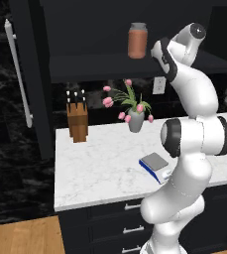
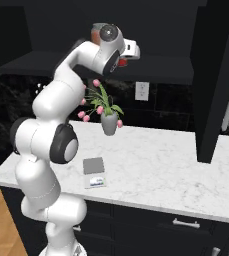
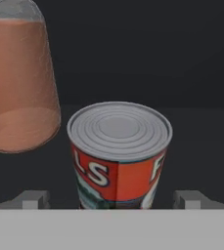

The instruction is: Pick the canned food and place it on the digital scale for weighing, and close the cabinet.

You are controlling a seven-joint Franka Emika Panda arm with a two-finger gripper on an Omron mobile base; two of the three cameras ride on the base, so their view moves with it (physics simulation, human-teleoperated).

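Currently the gripper point(image 3: 111, 199) sits inside the open cabinet point(image 1: 30, 74), level with its shelf, fingers spread wide and holding nothing; the canned food point(image 3: 118, 154) stands upright squarely between the two fingertips point(image 3: 33, 199), one tip off each side of the tin with clear gaps, so no contact yet; its ribbed silver lid faces up and toward the hand, red label toward the fingers. Just beyond the one finger, up and to that side, stands the terracotta jar point(image 3: 18, 83), close to the can but apart from it; that is the neighbour to mind. Step in hand, as I judge it: the reach and grasp of the can, early in the task. To do it well: ease forward a little more so the pads land on the label band, not on the rim; keep the can centred so both fingers meet it together and it does not skid on the shelf; close gently; then lift slightly and draw straight back out, away from the jar, before lowering. Below and well away from the fingers, the digital scale point(image 1: 155, 166) lies flat on the white marble counter point(image 1: 95, 168), its grey plate bare, a vase of pink flowers point(image 1: 135, 111) behind it and a knife block point(image 1: 78, 119) farther off; the cabinet door stands open, closing yet to come.
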